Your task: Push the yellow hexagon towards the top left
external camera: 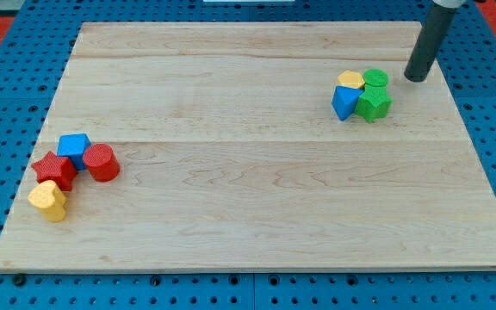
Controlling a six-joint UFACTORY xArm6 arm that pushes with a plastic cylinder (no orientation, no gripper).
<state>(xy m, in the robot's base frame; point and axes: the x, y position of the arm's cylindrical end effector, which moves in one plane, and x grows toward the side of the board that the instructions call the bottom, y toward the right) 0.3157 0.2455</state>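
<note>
The yellow hexagon [350,80] sits near the view's upper right, in a tight cluster with a green cylinder [375,78] on its right, a blue block [344,102] below it and a green block [374,103] at lower right. My tip [415,78] rests on the board to the right of this cluster, a short gap from the green cylinder and apart from all blocks. The dark rod rises from it to the view's top edge.
A second cluster lies at the view's lower left: a blue block [74,148], a red star-like block [54,169], a red cylinder [101,162] and a yellow heart-like block [48,200]. The wooden board [248,207] lies on a blue pegboard.
</note>
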